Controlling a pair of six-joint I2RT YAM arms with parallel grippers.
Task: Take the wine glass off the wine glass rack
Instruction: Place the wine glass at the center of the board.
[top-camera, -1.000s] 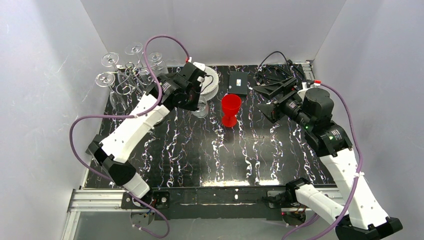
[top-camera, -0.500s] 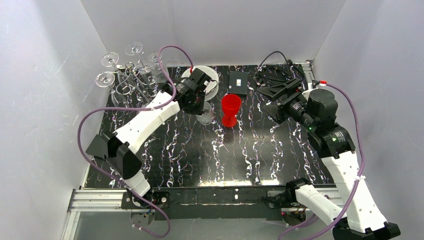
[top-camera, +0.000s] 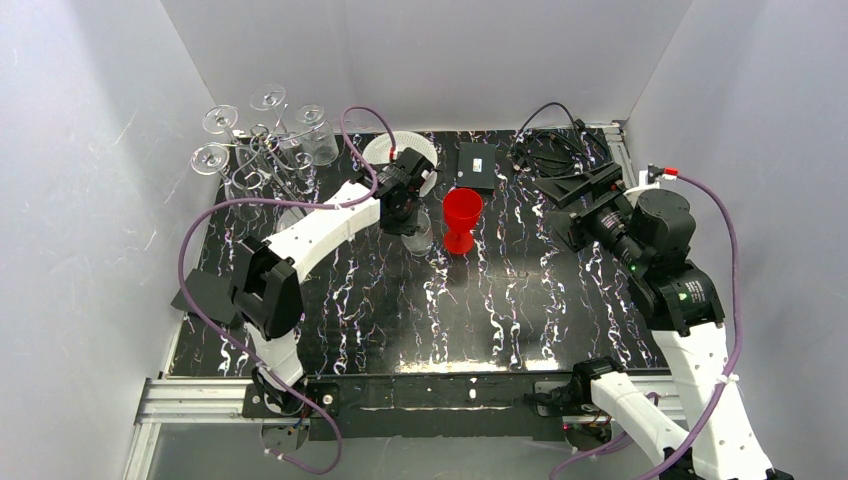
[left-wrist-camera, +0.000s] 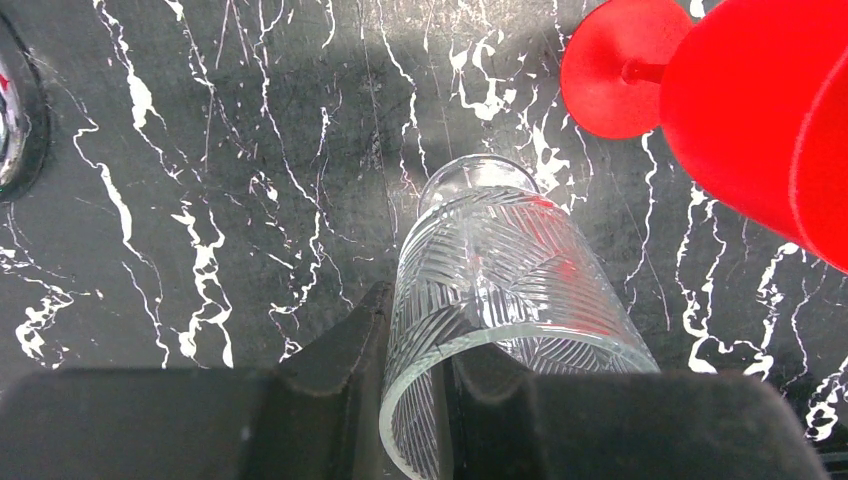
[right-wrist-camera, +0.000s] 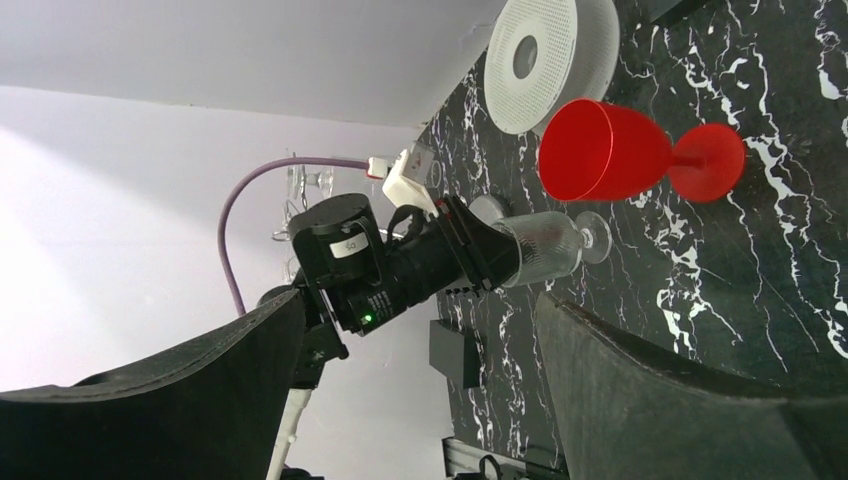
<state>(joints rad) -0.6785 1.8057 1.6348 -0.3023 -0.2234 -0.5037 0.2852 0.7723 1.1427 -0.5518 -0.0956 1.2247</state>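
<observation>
My left gripper (top-camera: 408, 214) (left-wrist-camera: 420, 335) is shut on the rim of a clear cut-pattern wine glass (top-camera: 420, 240) (left-wrist-camera: 500, 260) (right-wrist-camera: 545, 250), one finger inside the bowl and one outside. The glass hangs foot-down just left of a red goblet. I cannot tell whether its foot touches the table. The wine glass rack (top-camera: 262, 160), a thin wire tree, stands at the back left with several clear glasses hanging on it. My right gripper (top-camera: 568, 205) (right-wrist-camera: 418, 310) is open and empty, to the right of the goblet, facing the left gripper.
The red goblet (top-camera: 462, 218) (left-wrist-camera: 760, 110) (right-wrist-camera: 600, 150) stands upright mid-table. A white ribbed spool (top-camera: 385, 150) (right-wrist-camera: 550, 60) lies behind the left gripper. A black box (top-camera: 476, 165) and a tangle of black cables (top-camera: 545, 150) sit at the back.
The left arm has carried the glass away from the rack, to the right and nearer, beside the red goblet. The right arm has drawn back slightly to the right.
</observation>
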